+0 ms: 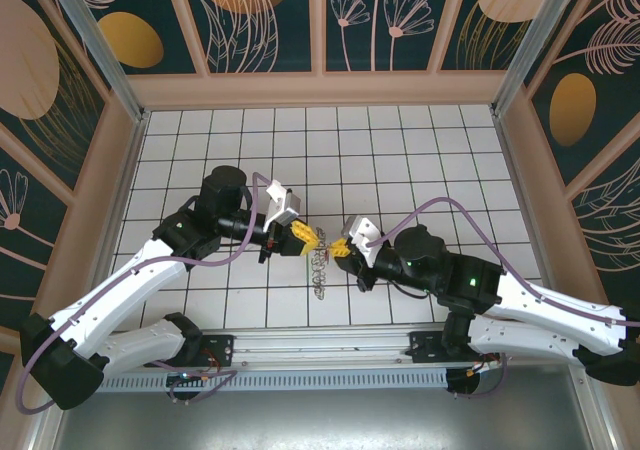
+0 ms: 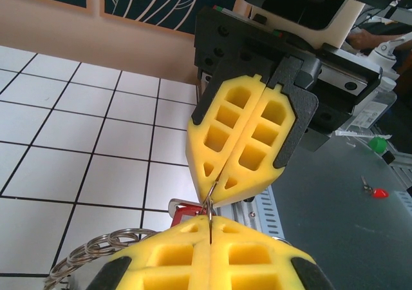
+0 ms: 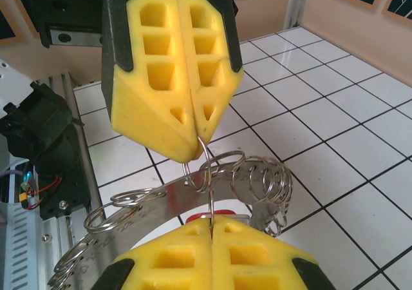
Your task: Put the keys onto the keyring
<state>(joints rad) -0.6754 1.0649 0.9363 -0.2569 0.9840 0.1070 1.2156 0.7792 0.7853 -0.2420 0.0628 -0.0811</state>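
Left gripper point(image 3: 195, 142): reaching in from the left side, with its chunky yellow foam pads point(image 3: 161, 77) pressing flat together. No gap showing between them, and they're pinching a thin wire loop point(image 3: 201, 167) right at the tips.

Right gripper point(image 2: 219, 187): coming in from the other side and meeting the left one nearly tip to tip. Its pads are squeezing together too, and the same skinny wire is running straight into the seam between them.

Keyring point(image 3: 164, 196): a big flat grey metal ring with a fringe of little split rings all along its rim. It's hanging just under the two grippers and curving down toward the near edge. The pinched loop is sitting at its rim, so both grippers are basically hanging onto it there.

Keys point(image 3: 222, 214): a tiny red tag-like piece is peeking out right at the right gripper's fingertips, just beside the pinched wire. I honestly can't tell whether it's hooked on or just lying against it.

Table point(image 3: 335, 129): a white tiled surface with dark grid lines is stretching out beneath everything, and the grippers are working above its near-middle part.

Walls point(image 1: 260, 20): dark panels with pale leaf and flower prints are boxing in the table.
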